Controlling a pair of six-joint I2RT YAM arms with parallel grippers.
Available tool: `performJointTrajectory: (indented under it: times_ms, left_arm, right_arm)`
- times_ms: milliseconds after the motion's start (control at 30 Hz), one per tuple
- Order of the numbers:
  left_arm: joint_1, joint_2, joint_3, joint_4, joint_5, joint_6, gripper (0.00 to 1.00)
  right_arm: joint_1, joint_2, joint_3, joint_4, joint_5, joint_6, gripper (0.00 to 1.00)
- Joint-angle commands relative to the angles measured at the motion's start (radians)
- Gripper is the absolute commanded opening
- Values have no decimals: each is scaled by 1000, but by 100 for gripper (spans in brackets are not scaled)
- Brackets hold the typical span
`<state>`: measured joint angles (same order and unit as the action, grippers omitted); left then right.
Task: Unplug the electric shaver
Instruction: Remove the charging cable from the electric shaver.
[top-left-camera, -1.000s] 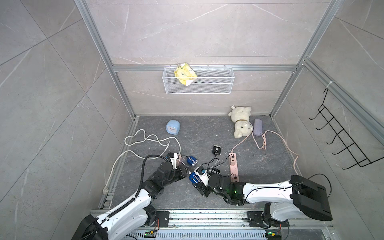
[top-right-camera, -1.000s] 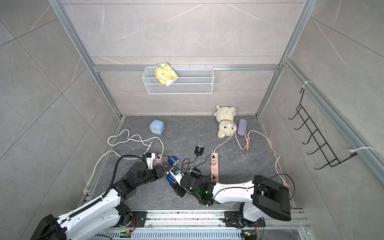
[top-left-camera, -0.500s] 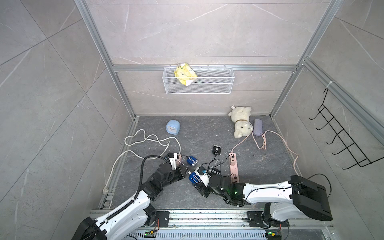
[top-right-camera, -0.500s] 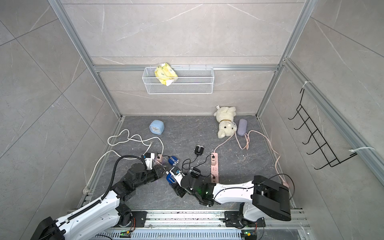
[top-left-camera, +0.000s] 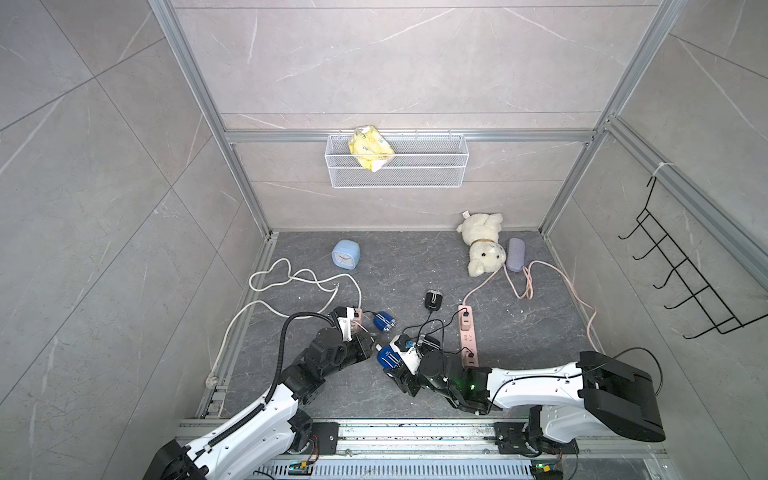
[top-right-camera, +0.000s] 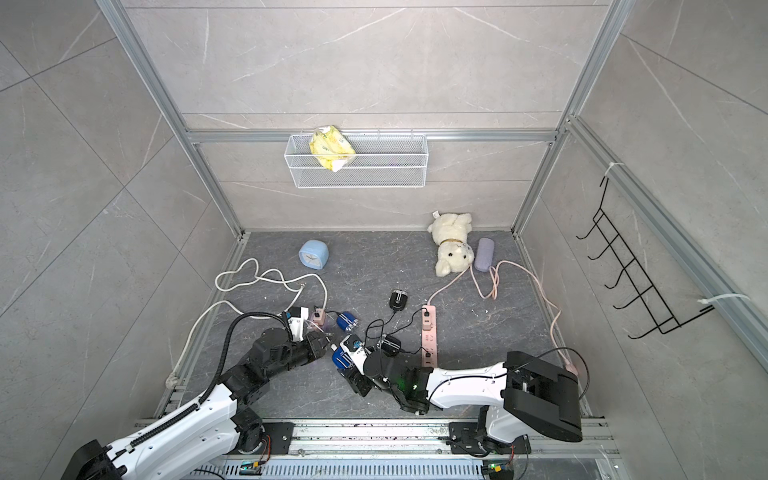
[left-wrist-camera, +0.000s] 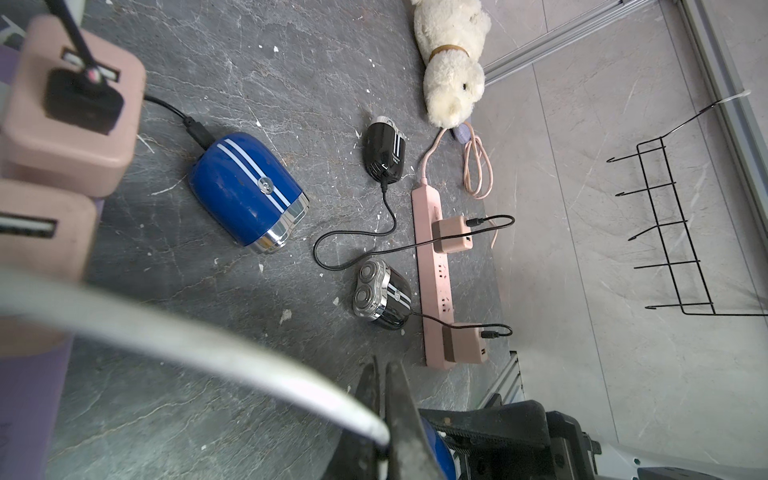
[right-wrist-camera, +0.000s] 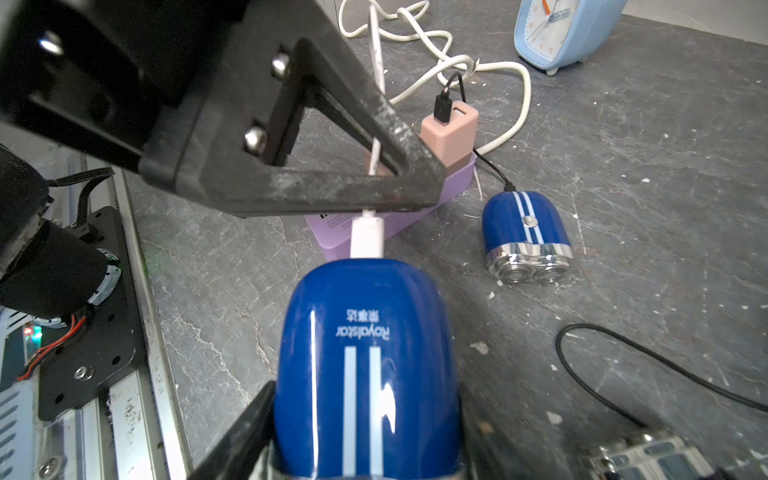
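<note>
Two end effectors meet just short of the purple power strip (right-wrist-camera: 332, 241). The right end effector (top-left-camera: 395, 366) has its jaws partly apart and clamped round the body of a blue shaver (right-wrist-camera: 365, 357), apparently held clear of the worktop (right-wrist-camera: 623, 166). The left end effector (right-wrist-camera: 419, 187) is pinched fully closed on the white cable (right-wrist-camera: 377, 62), just above the white plug (right-wrist-camera: 367, 237). That plug sits in the shaver's rounded end, the end facing the strip.

The shaver's long axis, the plug and the first stretch of cable run in one line aimed at the strip. The separating pull, as I judge it, should follow that line: cable toward the strip, shaver away from it. The left arm is nearer the plug. Its grip looks to be on the cable rather than on the plug housing, which could strain the cable.

Room is mixed. On the side away from the strip, the right arm has some bare worktop and then the front rail (top-left-camera: 374, 428). Beside the strip lies a second blue shaver (right-wrist-camera: 525, 232), joined by a black cord to a pink adapter (right-wrist-camera: 451, 124) on top of the strip. A sideways swing could catch it.
</note>
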<state>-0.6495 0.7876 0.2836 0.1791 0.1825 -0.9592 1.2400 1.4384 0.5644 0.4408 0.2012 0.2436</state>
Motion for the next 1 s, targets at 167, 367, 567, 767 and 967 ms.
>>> performJointTrajectory:
  times_ms: [167,367,567,767,967]
  left_arm:
    - [5,-19,7,29,-54,33,0]
    - [5,-21,8,26,-60,38,0]
    - [5,-28,12,10,-74,46,0]
    - [5,-14,26,-6,-67,57,0]
    - [5,36,50,-33,-41,74,0]
  right_arm:
    - [30,-12,-51,-35,-5,22,35]
    - [44,-18,-61,-51,0,20,34]
    - [62,-24,-70,-75,11,32,34]
    - [72,-60,-31,-185,82,48,34]
    - [60,-31,259,-540,234,-58,35]
